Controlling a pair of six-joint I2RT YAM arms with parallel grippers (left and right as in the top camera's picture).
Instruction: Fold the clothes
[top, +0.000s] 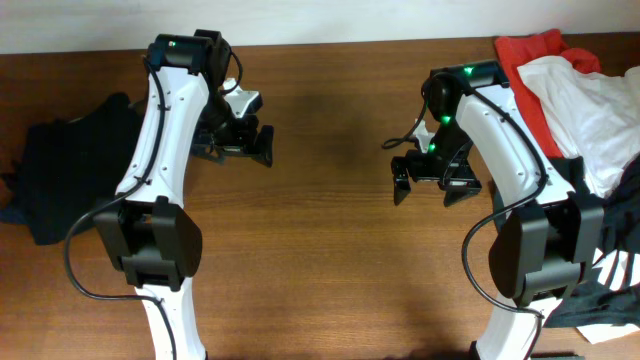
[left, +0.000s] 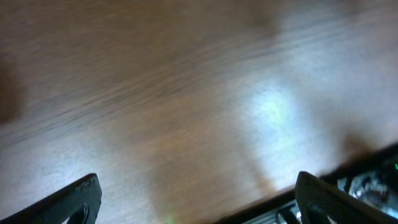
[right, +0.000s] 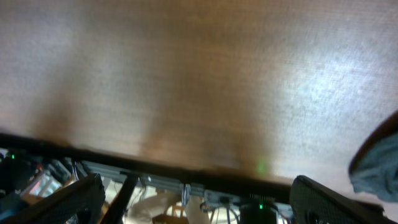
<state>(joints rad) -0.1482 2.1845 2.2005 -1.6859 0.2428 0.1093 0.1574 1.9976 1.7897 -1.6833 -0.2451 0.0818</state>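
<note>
A: Okay, counts?
B: Two grippers; left gripper (top: 236, 148) and right gripper (top: 430, 188), both with jaws spread wide, nothing between them, over the bare table (top: 320, 260).
A: Clothes?
B: One dark garment (top: 70, 170) at the left edge; right pile shows three: red piece (top: 530, 50), white piece (top: 590, 100), dark printed piece (top: 612, 270).
A: Unclear?
B: Pile cut off by the frame, partly behind the right arm (top: 515, 150); wrist views blurred; grey cloth (right: 376, 165) at the right wrist view's edge, can't tell which piece.

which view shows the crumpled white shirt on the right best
Overhead: the crumpled white shirt is plainly visible at the right edge of the wooden table, next to a red garment. Neither wrist view shows it; both face the tabletop.
</note>
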